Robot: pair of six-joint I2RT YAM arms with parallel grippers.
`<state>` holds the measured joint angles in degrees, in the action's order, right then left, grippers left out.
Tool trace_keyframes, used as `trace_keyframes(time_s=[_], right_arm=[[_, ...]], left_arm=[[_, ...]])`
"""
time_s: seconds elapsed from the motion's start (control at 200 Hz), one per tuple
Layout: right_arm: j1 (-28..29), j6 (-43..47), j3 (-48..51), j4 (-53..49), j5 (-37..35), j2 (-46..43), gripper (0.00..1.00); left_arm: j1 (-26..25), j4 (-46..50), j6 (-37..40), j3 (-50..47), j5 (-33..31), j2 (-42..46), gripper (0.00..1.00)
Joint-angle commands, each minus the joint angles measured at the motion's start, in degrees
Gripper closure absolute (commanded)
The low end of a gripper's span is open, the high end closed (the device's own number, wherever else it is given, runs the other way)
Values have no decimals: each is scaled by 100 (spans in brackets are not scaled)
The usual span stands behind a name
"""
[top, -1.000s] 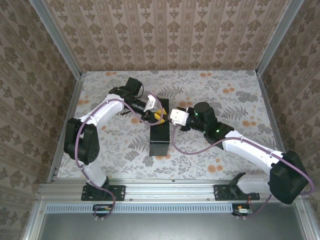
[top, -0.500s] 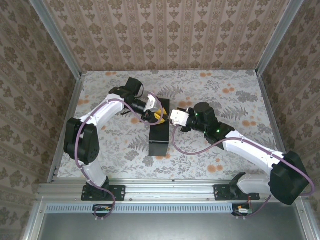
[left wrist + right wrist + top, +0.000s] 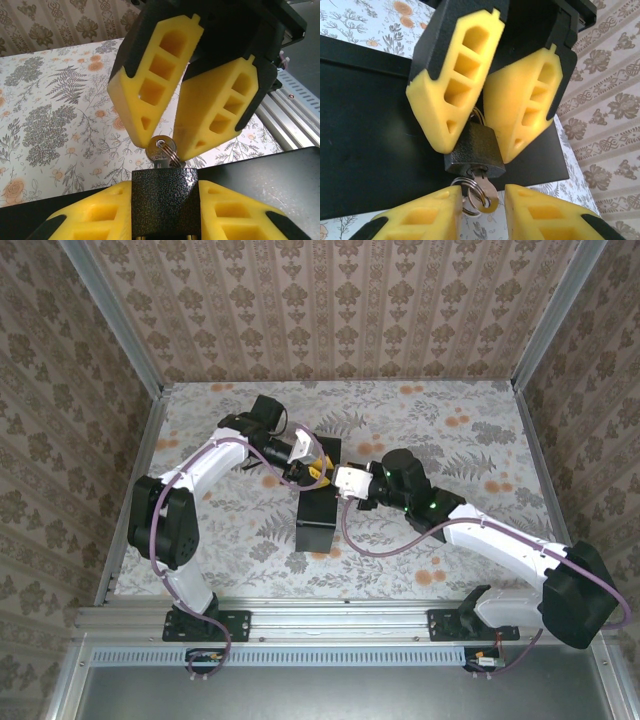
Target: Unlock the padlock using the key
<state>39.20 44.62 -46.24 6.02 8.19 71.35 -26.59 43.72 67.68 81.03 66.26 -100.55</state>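
Observation:
The padlock [image 3: 165,200] is a small dark, textured metal lock, clamped by its sides in my left gripper [image 3: 165,186], which is shut on it. The key [image 3: 161,149], silver with a split ring, sits in the lock's keyhole. My right gripper [image 3: 164,147] meets it from the opposite side, its yellow fingertips part open around the key's head. From the right wrist the padlock [image 3: 476,150] hangs between the left gripper's fingers [image 3: 445,95], and the key [image 3: 487,197] sticks out toward my right gripper [image 3: 483,192]. From above, the left gripper [image 3: 318,472] and right gripper [image 3: 336,480] meet tip to tip.
A black box [image 3: 320,520] lies on the floral table directly under both grippers; its dark surface also shows in the wrist views, the box [image 3: 365,135] close behind the lock. Patterned walls close the table's far and side edges.
The right arm has shifted slightly left, bringing its gripper closer against the left one. The left arm has held still.

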Motion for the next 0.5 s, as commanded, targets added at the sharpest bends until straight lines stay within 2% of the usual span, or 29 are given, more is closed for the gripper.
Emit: trace_keyframes(time_s=[0.0, 0.4, 0.495], right_arm=[[43, -51, -192, -19, 129, 31, 72], [35, -99, -188, -31, 94, 156, 83], [27, -142, -218, -38, 117, 208, 88]], left_arm=[[19, -2, 72, 323, 572, -17, 91], [8, 39, 95, 333, 673, 17, 92], [-19, 99, 157, 349, 695, 11, 92]])
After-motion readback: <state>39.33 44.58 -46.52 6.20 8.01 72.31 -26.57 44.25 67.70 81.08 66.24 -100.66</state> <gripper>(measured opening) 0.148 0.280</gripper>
